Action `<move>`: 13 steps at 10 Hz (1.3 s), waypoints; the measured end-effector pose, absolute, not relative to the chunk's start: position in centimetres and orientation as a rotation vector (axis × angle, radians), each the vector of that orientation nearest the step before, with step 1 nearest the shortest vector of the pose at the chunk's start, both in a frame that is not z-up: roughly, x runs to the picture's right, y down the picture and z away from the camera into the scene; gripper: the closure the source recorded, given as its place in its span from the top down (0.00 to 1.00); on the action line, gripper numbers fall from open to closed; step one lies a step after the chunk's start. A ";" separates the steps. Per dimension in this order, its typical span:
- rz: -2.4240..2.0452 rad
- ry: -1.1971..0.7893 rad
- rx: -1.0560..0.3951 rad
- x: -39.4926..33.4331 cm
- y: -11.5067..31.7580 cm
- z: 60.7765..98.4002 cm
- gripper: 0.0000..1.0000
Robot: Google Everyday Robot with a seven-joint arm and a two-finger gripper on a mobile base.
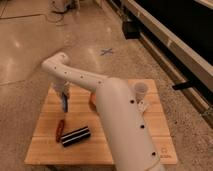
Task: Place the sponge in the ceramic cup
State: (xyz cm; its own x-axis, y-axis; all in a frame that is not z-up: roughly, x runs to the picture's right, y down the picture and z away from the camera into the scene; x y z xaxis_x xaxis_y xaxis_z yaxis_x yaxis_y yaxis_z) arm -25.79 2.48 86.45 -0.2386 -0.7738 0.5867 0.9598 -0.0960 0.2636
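Note:
The sponge [65, 103], a small dark-blue block, hangs on end just above the left part of the wooden table [115, 150]. My gripper [63, 99] points straight down from the arm's bent wrist and is shut on it. The ceramic cup [140, 90], small, white and upright, stands near the table's back right corner. It is well to the right of the gripper, and the thick white arm [120, 120] crosses between them.
A red elongated item [59, 129] and a black-and-white striped bar [76, 136] lie at the front left below the gripper. An orange bowl [93, 99] shows partly behind the arm. A small white piece [144, 106] lies in front of the cup. Polished floor surrounds the table.

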 end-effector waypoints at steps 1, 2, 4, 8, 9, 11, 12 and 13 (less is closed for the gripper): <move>-1.666 -0.716 -0.314 -25.9 1.2 86.1 0.00; -1.650 -0.719 -0.275 -25.8 -0.1 85.8 0.00; -1.622 -0.720 -0.202 -25.0 -2.7 85.2 0.00; -1.619 -0.724 -0.158 -24.4 -4.4 84.0 0.00; -1.621 -0.725 -0.158 -24.5 -4.3 83.9 0.00; -1.618 -0.723 -0.158 -24.3 -4.4 84.0 0.00; -1.619 -0.724 -0.158 -24.4 -4.4 84.0 0.00; -1.620 -0.722 -0.161 -24.3 -4.4 84.0 0.00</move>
State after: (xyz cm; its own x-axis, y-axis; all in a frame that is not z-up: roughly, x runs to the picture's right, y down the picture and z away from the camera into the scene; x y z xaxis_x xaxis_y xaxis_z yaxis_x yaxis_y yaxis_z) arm -24.34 -4.38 84.01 -0.1987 -0.8454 0.4958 0.9340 -0.0101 0.3570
